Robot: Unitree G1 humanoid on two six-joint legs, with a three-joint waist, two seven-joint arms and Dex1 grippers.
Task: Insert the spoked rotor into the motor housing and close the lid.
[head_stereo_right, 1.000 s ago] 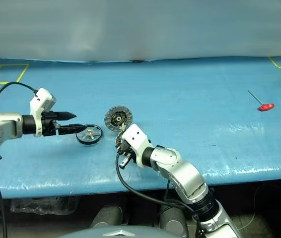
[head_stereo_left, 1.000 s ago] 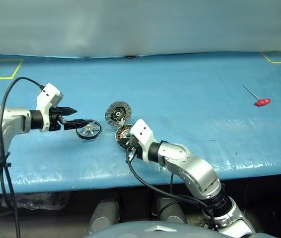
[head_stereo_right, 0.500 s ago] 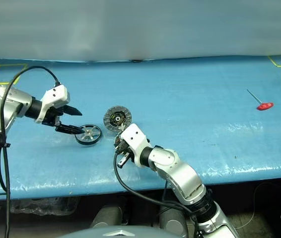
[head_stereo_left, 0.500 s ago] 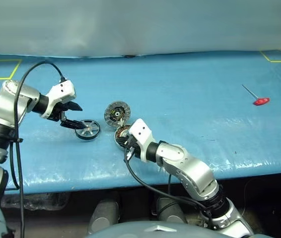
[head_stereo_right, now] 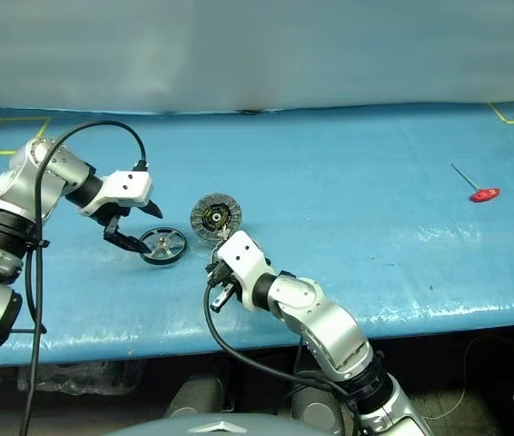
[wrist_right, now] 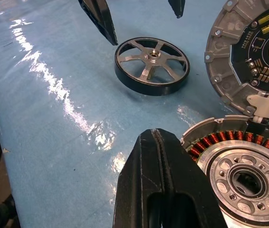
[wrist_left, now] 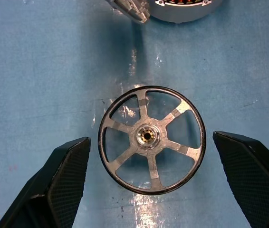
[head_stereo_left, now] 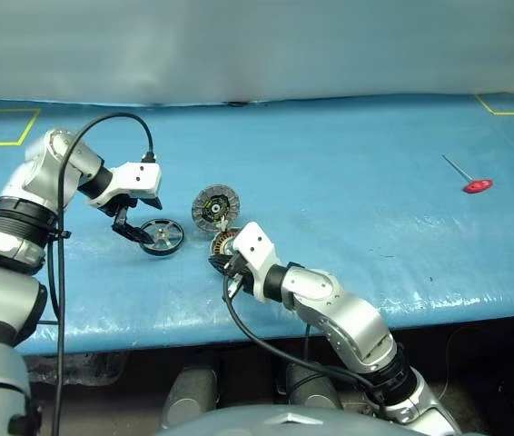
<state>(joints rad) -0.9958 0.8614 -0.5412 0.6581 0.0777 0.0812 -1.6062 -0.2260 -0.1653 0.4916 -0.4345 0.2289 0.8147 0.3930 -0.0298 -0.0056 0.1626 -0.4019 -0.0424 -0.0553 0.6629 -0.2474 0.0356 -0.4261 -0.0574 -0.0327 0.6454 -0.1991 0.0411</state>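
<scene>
The spoked rotor (wrist_left: pixel 152 139) lies flat on the blue table, left of the other parts. My left gripper (wrist_left: pixel 151 137) points down over it, open, one finger on each side of the rim and clear of it. The lid (head_stereo_left: pixel 214 207) leans with its dark inner face showing, just behind the motor housing (wrist_right: pixel 241 171), whose copper coils ring a silver hub. My right gripper (wrist_right: pixel 154 142) is shut on nothing, its tip at the housing's near left side. From the head, the right gripper (head_stereo_left: pixel 231 264) covers part of the housing (head_stereo_left: pixel 224 242).
A red-handled tool (head_stereo_left: pixel 478 185) lies far to the right on the blue table cover (head_stereo_left: pixel 348 200). Yellow tape squares (head_stereo_left: pixel 3 127) mark the back corners. The table's front edge (head_stereo_left: pixel 239 327) runs just below my right forearm.
My left arm swung its elbow up and the wrist rolled, so the open gripper turned from pointing level beside the rotor to pointing down over it. The right arm stayed still.
</scene>
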